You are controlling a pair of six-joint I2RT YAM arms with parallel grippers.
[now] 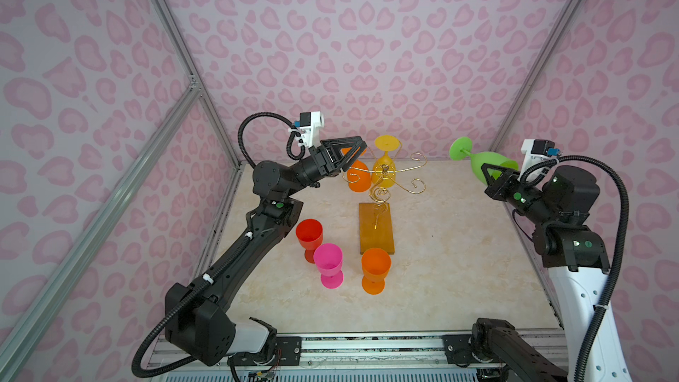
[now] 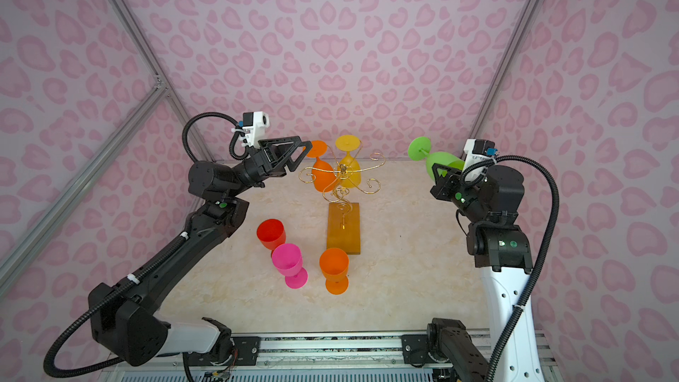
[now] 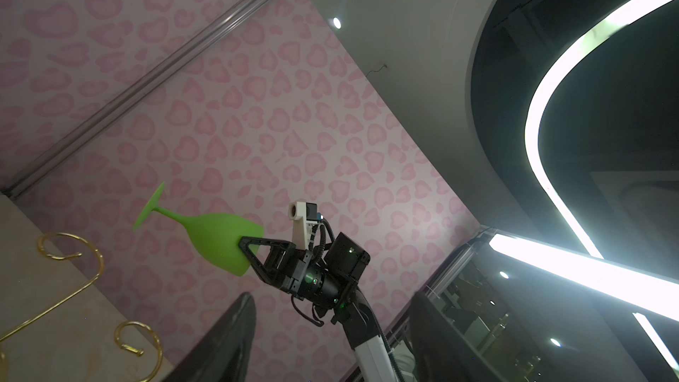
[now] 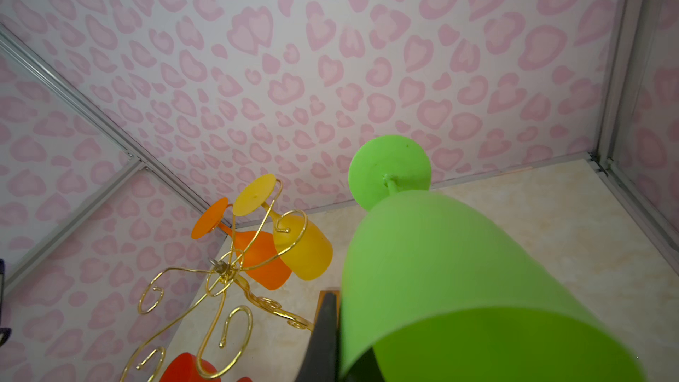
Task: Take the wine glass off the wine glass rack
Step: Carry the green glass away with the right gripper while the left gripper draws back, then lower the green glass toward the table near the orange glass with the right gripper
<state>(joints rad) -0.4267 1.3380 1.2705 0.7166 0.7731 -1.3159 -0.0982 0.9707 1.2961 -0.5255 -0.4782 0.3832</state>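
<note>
Toward the back of the table (image 1: 459,270), a gold wire rack (image 1: 376,233), upright on its flat amber base, curled arms spread from the top of the stem. Hanging from those arms upside down, feet uppermost: a yellow glass (image 4: 305,248) and, just beside it on the left in both top views, a hanging orange glass (image 4: 264,266).

Off to the right, well apart from the rack and up off the table: the green glass (image 1: 481,163), tilted almost flat, foot toward the back wall, mouth toward the right gripper (image 1: 490,174). Clamped by the rim, one finger along the outside of the bowl, the other apparently inside the mouth, going by the right wrist view. Jaws narrow, pinching that rim.

On the left, up level with the top of the rack: the left gripper (image 1: 358,148), pointing across at the foot of the hanging orange glass. Jaws wide apart, nothing between them in the left wrist view. Touching that foot or only just beside it: cannot tell from the top views.

Nearer the front, upright on the table: a red glass (image 1: 309,235), a pink glass (image 1: 328,260) just beside it, and a standing orange glass (image 1: 375,266) just in front of the rack's base.
</note>
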